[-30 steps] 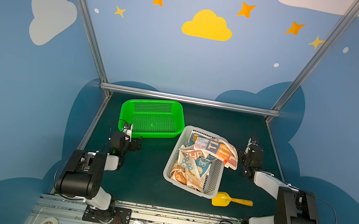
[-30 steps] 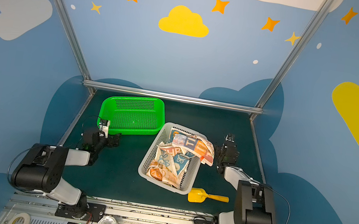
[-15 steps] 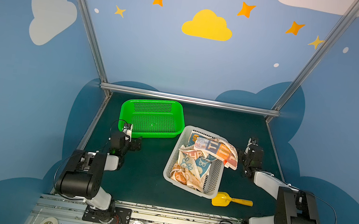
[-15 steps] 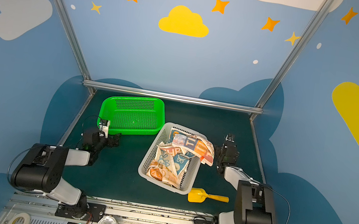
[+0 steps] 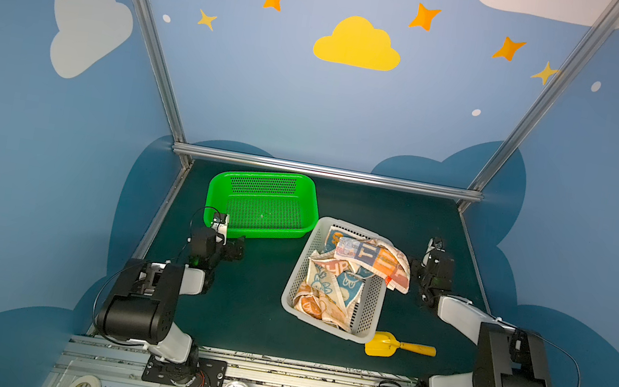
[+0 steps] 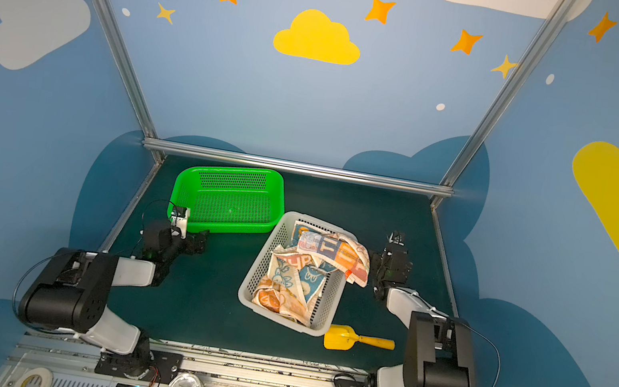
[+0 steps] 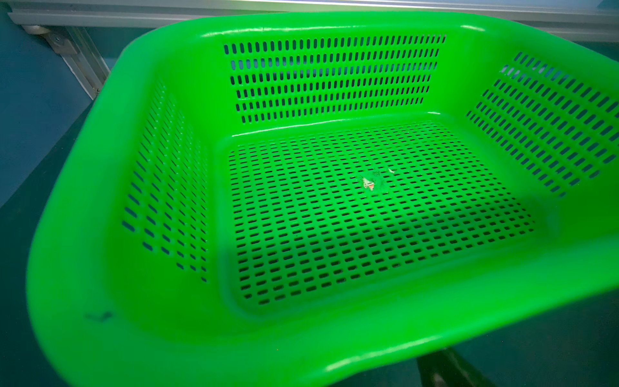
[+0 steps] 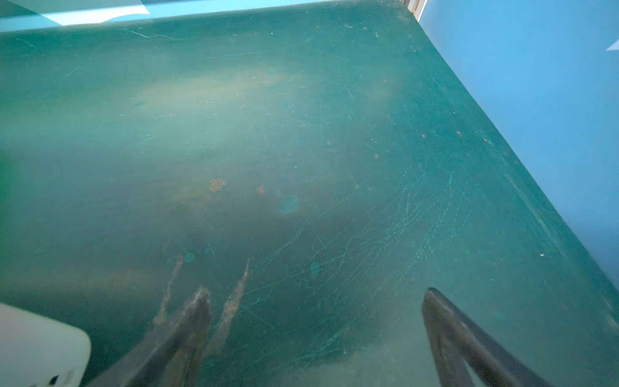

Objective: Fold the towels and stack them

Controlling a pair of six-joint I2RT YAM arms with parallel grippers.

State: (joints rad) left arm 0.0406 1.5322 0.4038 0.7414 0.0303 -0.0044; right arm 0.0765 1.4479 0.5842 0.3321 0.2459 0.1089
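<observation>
The right end effector [image 8: 316, 296], released and empty, sits near the right edge of the desk [image 5: 258, 321]. The towels [image 5: 344, 280] lie just beside it toward the middle, heaped in a grey basket [image 5: 297, 272] whose long axis runs near edge to far edge. The left end effector [image 5: 233, 252], also released, faces the green basket [image 5: 214, 196], so the right arm seems nearer.

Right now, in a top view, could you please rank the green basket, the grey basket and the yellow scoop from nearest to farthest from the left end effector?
1. green basket, right beside the left end effector, back left
2. grey basket, centre right
3. yellow scoop, front right
</observation>
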